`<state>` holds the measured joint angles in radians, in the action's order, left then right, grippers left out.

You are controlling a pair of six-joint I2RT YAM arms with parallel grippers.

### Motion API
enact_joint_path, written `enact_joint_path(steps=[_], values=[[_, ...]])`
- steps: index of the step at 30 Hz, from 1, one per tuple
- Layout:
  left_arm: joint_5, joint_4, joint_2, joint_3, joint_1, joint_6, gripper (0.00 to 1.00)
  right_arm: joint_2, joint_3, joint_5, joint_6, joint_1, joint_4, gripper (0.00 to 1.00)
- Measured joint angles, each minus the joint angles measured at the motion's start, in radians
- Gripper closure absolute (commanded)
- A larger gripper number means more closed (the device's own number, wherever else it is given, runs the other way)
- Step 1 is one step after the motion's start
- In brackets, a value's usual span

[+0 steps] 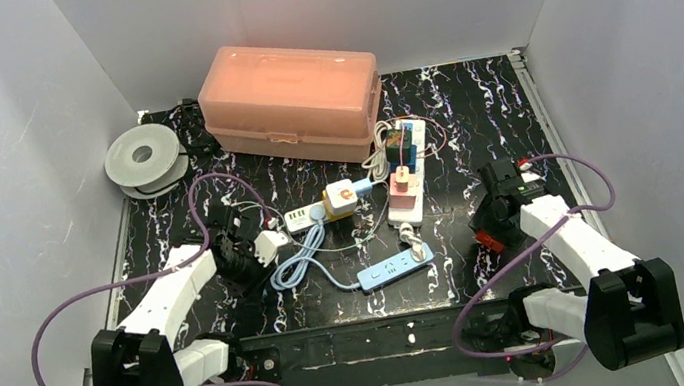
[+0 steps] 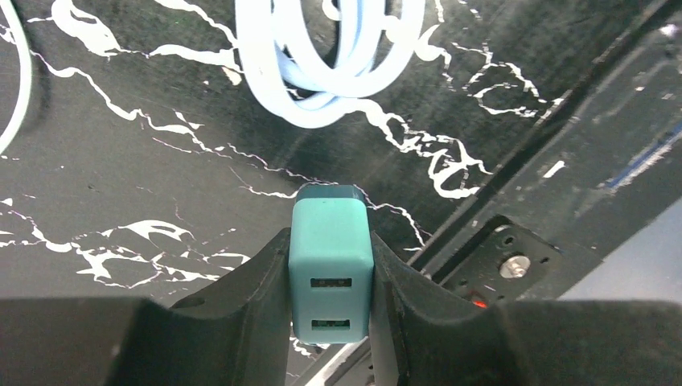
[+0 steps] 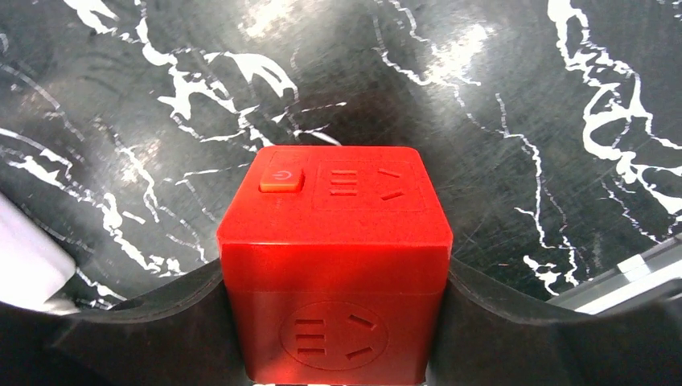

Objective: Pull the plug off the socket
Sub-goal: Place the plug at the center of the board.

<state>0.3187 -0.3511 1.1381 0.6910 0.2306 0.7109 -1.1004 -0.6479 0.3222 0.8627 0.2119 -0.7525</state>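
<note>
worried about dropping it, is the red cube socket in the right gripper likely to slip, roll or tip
Probably rigid: the red cube socket looks like a hard moulded block. Its glossy flat sides could be somewhat slippery in the right gripper, though it clamps two opposite faces squarely. With flat faces all round, it would likely sit stable when set down, not roll.

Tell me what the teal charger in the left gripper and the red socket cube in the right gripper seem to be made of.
Teal charger: probably moulded plastic with a matte finish; even colour, rounded corners, no sharp glints.
Red socket cube: likely moulded plastic too, satin to slightly glossy; there is a soft sheen on its top face, and the socket outlines are pressed into the surface.
</note>
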Motion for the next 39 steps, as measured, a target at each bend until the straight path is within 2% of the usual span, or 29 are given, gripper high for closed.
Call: enact_joint_path(steps=[6,8,9,12,15,18,24,28,39], values=[[-0.032,0.071,0.044,-0.033,-0.019,0.023,1.00,-0.010,0.008,0.046,0.019,-0.023,0.020,0.98],[-0.031,0.076,0.056,-0.032,-0.020,0.022,0.97,-0.014,0.008,0.051,0.024,-0.023,0.031,0.86],[-0.030,0.074,0.061,-0.029,-0.020,0.022,0.84,-0.018,0.008,0.053,0.024,-0.023,0.037,0.78],[-0.022,0.055,0.100,-0.005,-0.023,0.022,0.65,-0.027,0.010,0.051,0.024,-0.023,0.061,0.54],[-0.006,0.040,0.147,0.019,-0.031,0.023,0.40,-0.032,0.029,0.038,0.021,-0.023,0.098,0.44],[0.004,0.039,0.158,0.021,-0.034,0.012,0.04,-0.032,0.054,0.027,0.020,-0.023,0.115,0.35],[0.022,0.016,0.104,0.043,-0.038,-0.023,0.02,-0.009,0.060,0.014,0.005,-0.023,0.124,0.22],[0.053,-0.039,0.018,0.090,-0.038,-0.031,0.02,0.018,0.055,0.008,-0.010,-0.023,0.125,0.17],[0.270,-0.279,-0.133,0.433,-0.039,-0.021,0.02,0.074,0.023,0.001,-0.067,-0.022,0.093,0.13]])
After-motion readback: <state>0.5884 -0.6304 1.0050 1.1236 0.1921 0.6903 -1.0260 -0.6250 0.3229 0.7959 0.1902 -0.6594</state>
